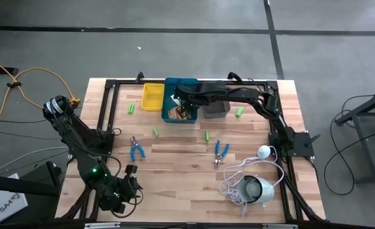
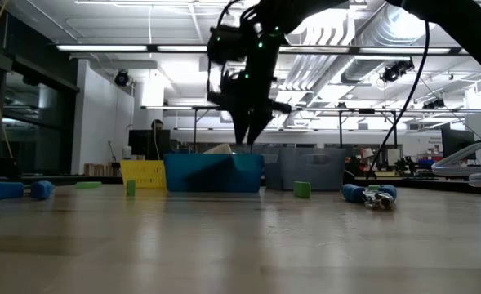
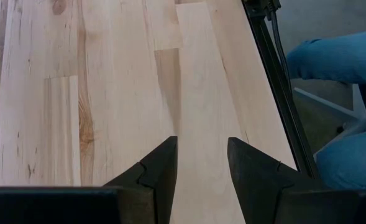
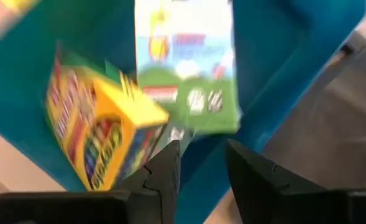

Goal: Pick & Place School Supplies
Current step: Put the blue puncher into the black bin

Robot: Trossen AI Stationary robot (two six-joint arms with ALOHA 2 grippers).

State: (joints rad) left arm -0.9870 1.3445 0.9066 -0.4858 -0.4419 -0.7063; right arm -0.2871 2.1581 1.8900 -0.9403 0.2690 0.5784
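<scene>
A yellow-green printed crayon box and a flat white-and-green printed packet lie inside the blue bin [image 1: 174, 95], one tilted against the other. My right gripper [image 4: 201, 152] is open just above them, over the bin [image 2: 214, 173], and holds nothing. It also shows in the high view [image 1: 182, 105] and the low view [image 2: 248, 135]. Two blue-handled scissor-like tools [image 1: 136, 149] [image 1: 221, 152] lie flat on the table. Small green pieces [image 1: 131, 109] [image 1: 155, 131] [image 1: 207, 135] [image 1: 239, 111] rest scattered on the wood. My left gripper [image 3: 201, 155] is open over bare wood near the table's near left corner [image 1: 131, 173].
A yellow bin [image 1: 152, 97] stands left of the blue bin and a grey bin [image 1: 216, 109] right of it, all at the far edge. A round white device [image 1: 257, 189] with its coiled cord [image 1: 235, 181] lies near right. A person's blue-clad legs [image 3: 338, 62] show beyond the table edge.
</scene>
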